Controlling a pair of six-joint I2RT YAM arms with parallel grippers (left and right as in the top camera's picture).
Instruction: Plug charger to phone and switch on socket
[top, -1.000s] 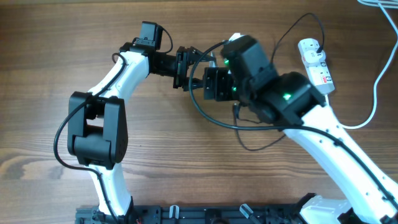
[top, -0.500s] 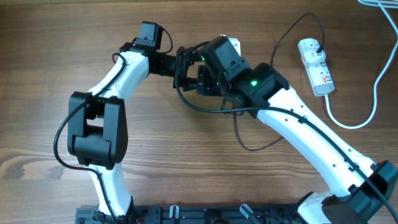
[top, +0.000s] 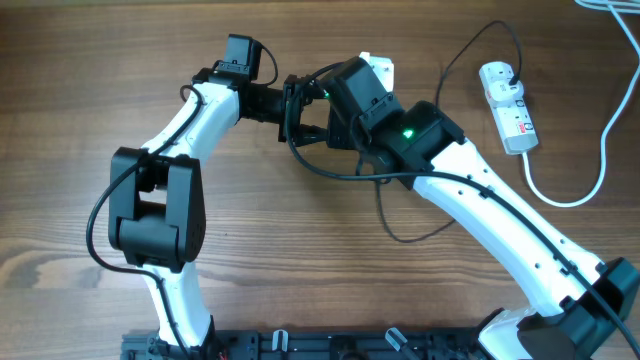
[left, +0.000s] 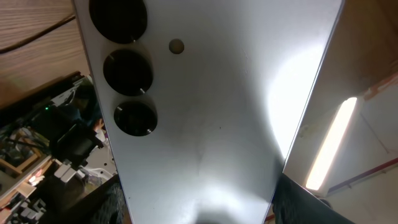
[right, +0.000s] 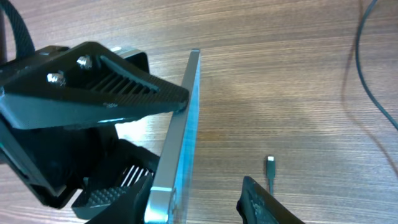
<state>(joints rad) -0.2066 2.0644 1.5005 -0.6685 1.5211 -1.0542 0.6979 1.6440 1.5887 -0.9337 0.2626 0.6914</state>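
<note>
My left gripper (top: 300, 108) is shut on the phone (left: 205, 112). The phone's grey back, with three camera lenses, fills the left wrist view between the jaws (left: 202, 208). In the right wrist view the phone (right: 180, 143) stands on edge, its turquoise screen side facing right. My right gripper (right: 189, 202) is open and empty, one finger on each side of the phone, the right finger well clear of it. The charger's plug tip (right: 270, 165) lies on the table beside that finger. Its black cable (top: 385, 205) runs to the socket (top: 508, 108) at the right.
The socket's thick white cord (top: 590, 170) loops off the right edge. The black cable loops on the wood (top: 405, 238) below the right arm. In the overhead view the two wrists crowd together at the table's upper middle (top: 335, 115), where a white corner (top: 378, 68) shows behind the right wrist.
The right arm has come down and reached left, bringing its gripper up against the phone held by the left gripper. The left arm has stayed still.
</note>
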